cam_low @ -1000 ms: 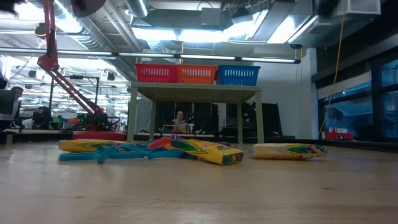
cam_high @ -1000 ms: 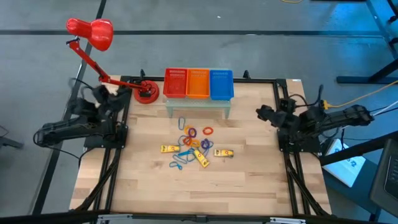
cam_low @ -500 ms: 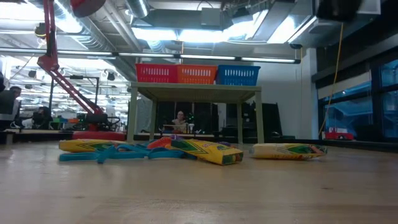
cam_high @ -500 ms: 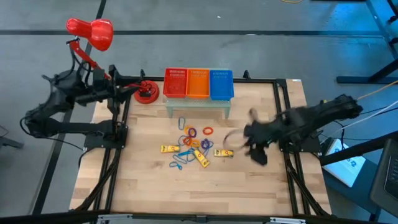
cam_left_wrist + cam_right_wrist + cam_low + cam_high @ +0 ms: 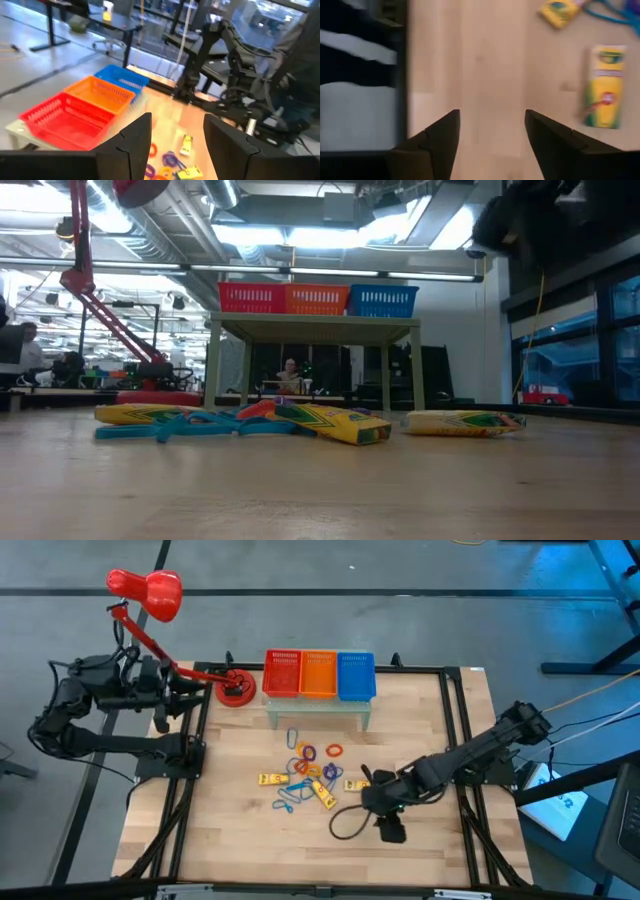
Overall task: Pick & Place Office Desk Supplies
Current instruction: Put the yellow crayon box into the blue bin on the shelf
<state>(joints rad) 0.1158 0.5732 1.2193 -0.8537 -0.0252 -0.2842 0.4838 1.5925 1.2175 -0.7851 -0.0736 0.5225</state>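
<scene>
The supplies lie in a loose heap mid-table: three yellow packets (image 5: 270, 779) (image 5: 325, 795) (image 5: 360, 786), orange (image 5: 335, 751) and purple (image 5: 308, 753) band loops, and blue wiry loops (image 5: 290, 798). In the low view, packets (image 5: 335, 423) (image 5: 462, 422) and blue loops (image 5: 200, 427) lie flat on the wood. My right gripper (image 5: 378, 808) (image 5: 492, 145) is open, hovering just right of and nearer than the rightmost packet (image 5: 605, 92). My left gripper (image 5: 180, 692) (image 5: 177, 145) is open, raised at the table's left edge and facing the baskets.
Red (image 5: 282, 673), orange (image 5: 319, 673) and blue (image 5: 356, 675) mesh baskets stand on a small raised shelf (image 5: 318, 708) at the far edge. A red desk lamp (image 5: 145, 592) has its base (image 5: 236, 692) at the far left. Bare wood lies near the front edge (image 5: 300, 850).
My right arm has swung from the table's right edge toward the middle and the near side, coming down beside the rightmost packet. My left gripper has turned at the left edge and now faces the baskets. The supplies have not moved.
</scene>
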